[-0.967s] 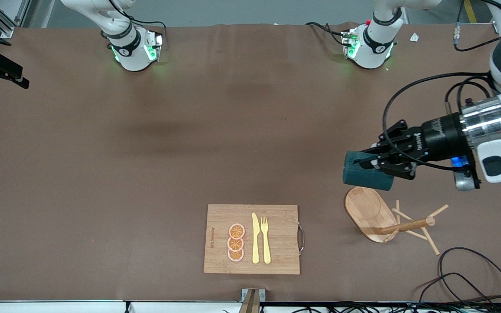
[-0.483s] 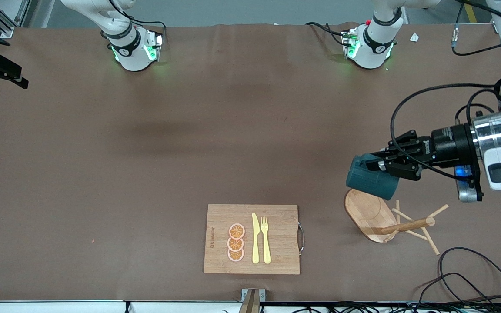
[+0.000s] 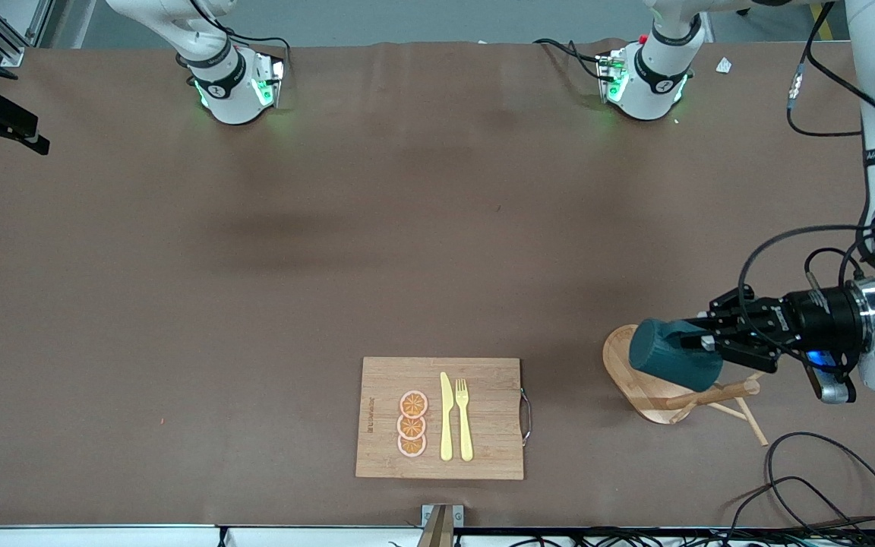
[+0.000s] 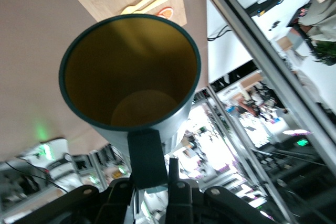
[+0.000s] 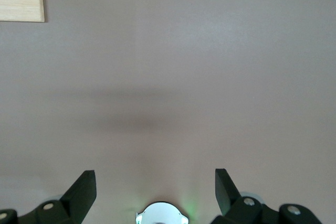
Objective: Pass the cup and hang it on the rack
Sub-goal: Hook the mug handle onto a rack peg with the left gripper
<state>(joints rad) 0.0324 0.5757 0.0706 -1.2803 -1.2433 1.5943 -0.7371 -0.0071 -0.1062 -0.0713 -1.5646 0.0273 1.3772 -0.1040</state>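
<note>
arms: white shells, black joint bands | bases: green lights | left wrist: silver ring, looping black cables

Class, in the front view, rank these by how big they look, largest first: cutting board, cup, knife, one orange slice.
1. Cutting board
2. Cup, though it is held up in the air by the left gripper, so nearer the camera and looking larger
3. Knife
4. Orange slice

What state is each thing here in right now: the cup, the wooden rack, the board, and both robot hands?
cup: on its side, held in the air over the rack
rack: upright, pegs bare
cutting board: flat, carrying cutlery and orange slices
left tool: shut on the cup's handle
right tool: open, waiting
</note>
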